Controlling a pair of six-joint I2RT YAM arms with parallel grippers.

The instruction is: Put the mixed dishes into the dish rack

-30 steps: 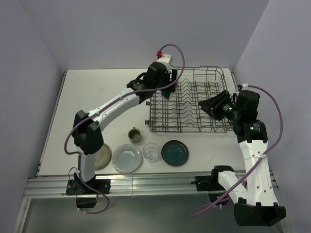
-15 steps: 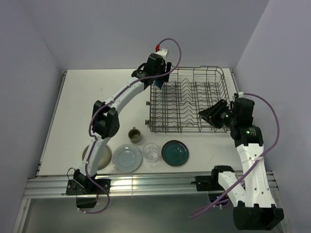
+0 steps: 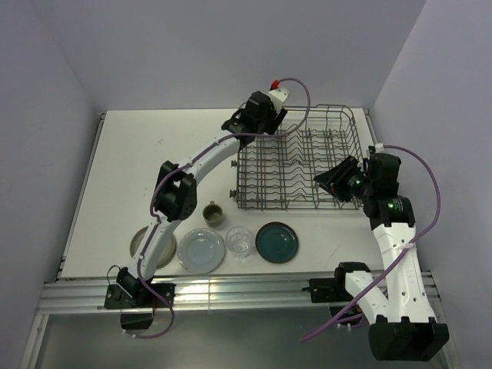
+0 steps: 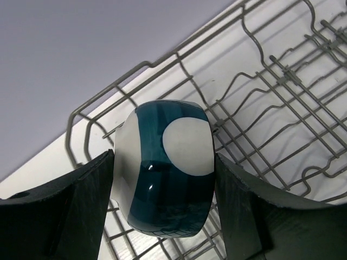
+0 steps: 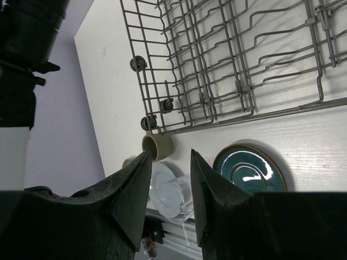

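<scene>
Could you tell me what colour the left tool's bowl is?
The bowl is glossy teal with cream areas; the left wrist view shows it best.

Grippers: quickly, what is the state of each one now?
Left gripper: closed on the bowl.
Right gripper: open, holding nothing.
</scene>
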